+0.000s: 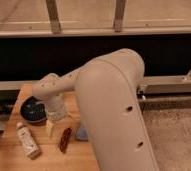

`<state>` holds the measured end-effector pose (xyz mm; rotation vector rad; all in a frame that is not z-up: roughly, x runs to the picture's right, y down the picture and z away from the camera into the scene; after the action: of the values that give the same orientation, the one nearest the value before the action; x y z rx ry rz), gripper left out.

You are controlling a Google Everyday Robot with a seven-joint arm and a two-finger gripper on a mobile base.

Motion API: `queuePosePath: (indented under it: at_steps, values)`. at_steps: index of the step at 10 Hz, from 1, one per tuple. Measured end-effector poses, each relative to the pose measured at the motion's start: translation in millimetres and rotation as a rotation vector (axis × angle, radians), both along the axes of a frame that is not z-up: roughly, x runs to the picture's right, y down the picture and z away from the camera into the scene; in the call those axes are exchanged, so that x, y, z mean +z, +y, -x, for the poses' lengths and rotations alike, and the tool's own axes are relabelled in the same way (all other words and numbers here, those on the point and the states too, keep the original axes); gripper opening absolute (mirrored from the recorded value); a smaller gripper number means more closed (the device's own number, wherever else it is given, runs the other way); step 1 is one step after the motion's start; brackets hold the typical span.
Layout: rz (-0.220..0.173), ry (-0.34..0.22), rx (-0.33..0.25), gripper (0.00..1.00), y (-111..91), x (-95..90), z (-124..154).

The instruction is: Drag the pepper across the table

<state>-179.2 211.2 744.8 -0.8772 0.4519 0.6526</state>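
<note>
The pepper [65, 139] is a slim dark red-brown object lying lengthwise on the light wooden table [49, 161], near its front middle. My gripper [50, 128] hangs below the white wrist, just left of and slightly behind the pepper's far end, well above the tabletop. My big white arm covers the right part of the table.
A dark bowl [33, 110] sits at the back left, close behind the gripper. A white bottle [28, 141] lies at the left front. A blue-grey sponge [81, 132] shows just right of the pepper, partly hidden by my arm. A dark wall and rail run behind.
</note>
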Motion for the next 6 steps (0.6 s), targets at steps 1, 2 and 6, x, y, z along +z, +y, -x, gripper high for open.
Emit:
queuePosePath:
  at_steps: [1,2,6]
  values:
    - [0.017,-0.005,-0.02,0.8,10.1,-0.9,5.0]
    - [0.033,-0.001,-0.046,0.8,25.1,-2.0,12.2]
    - [0.03,0.096,-0.098,0.8,46.2,3.1,3.5]
